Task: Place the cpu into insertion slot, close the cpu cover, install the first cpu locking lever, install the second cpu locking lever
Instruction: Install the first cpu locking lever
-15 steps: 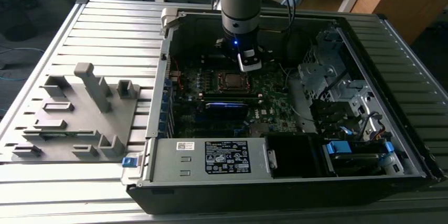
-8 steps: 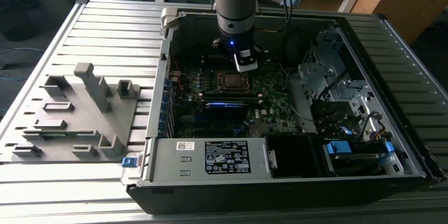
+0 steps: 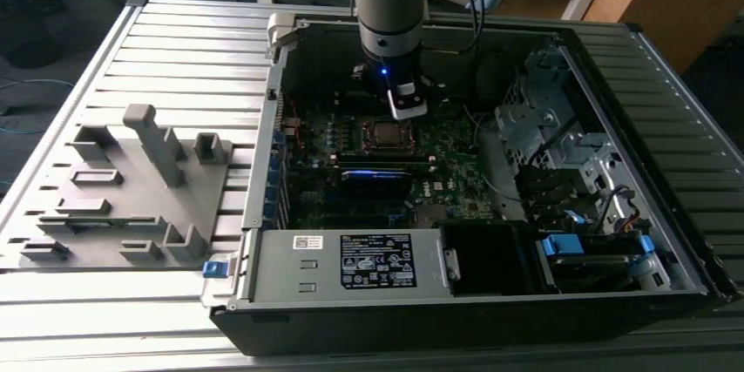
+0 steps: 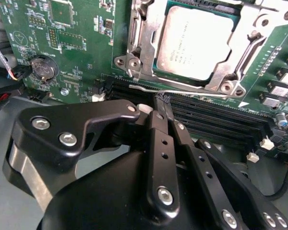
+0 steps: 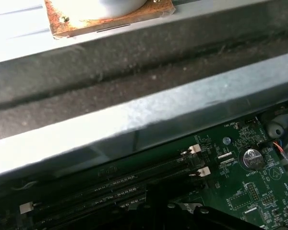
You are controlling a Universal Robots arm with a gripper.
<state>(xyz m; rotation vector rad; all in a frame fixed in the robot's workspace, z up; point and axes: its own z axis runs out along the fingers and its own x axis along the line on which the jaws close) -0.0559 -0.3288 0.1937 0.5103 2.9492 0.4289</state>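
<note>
Open computer case (image 3: pixel 465 320), motherboard (image 3: pixel 459 172) inside. The gripper (image 3: pixel 403 112), fingers drawn together with nothing seen held, is shown at one o'clock of the cpu cover (image 4: pixel 143 43), which is laid flat around the cpu (image 4: pixel 197 43), itself seated in the insertion slot (image 4: pixel 224 86).

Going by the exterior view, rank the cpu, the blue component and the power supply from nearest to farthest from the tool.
1. cpu: just below the tool.
2. blue component: past the cpu, closer to the camera.
3. power supply: closest to the camera of the three, farthest from the tool.
</note>
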